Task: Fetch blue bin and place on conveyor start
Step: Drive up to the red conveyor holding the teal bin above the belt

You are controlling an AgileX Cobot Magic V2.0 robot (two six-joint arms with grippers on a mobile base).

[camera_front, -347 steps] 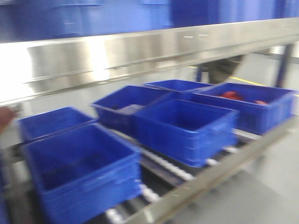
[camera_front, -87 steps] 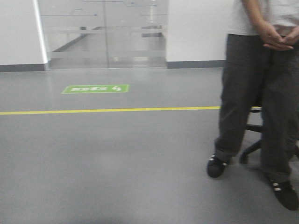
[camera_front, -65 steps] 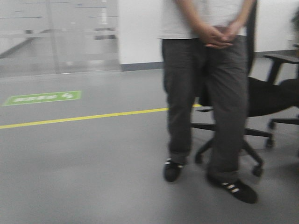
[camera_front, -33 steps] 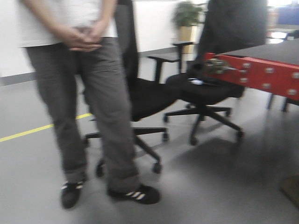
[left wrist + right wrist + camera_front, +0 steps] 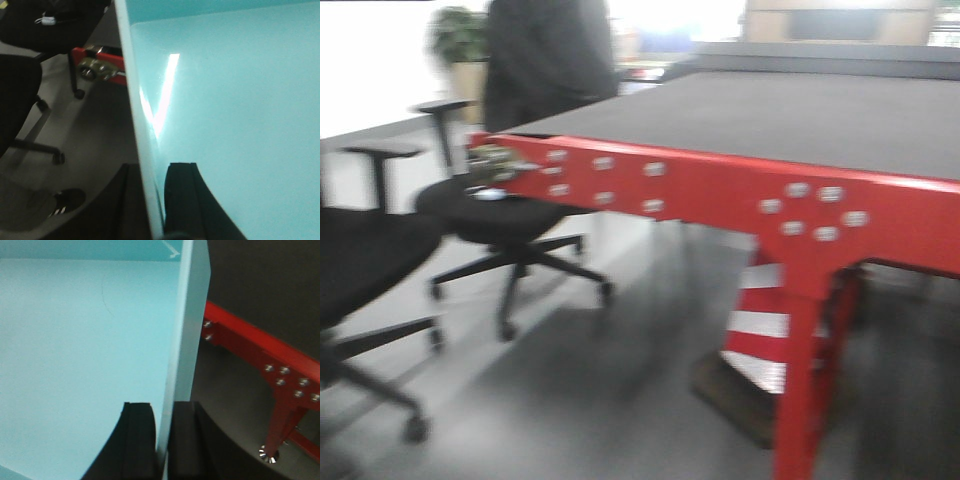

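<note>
Left wrist-mounted view: the left gripper pinches one wall of the pale aqua smooth plastic tub. The right gripper clamps another wall. The flat dark grey belt with a glossy red front edge stands near.

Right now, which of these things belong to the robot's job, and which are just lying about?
Job: blue bin, its walls pinched by the left gripper and right gripper; conveyor start, the dark belt with a red edge.
Just about: office chairs, potted plant, someone's shoe.
</note>
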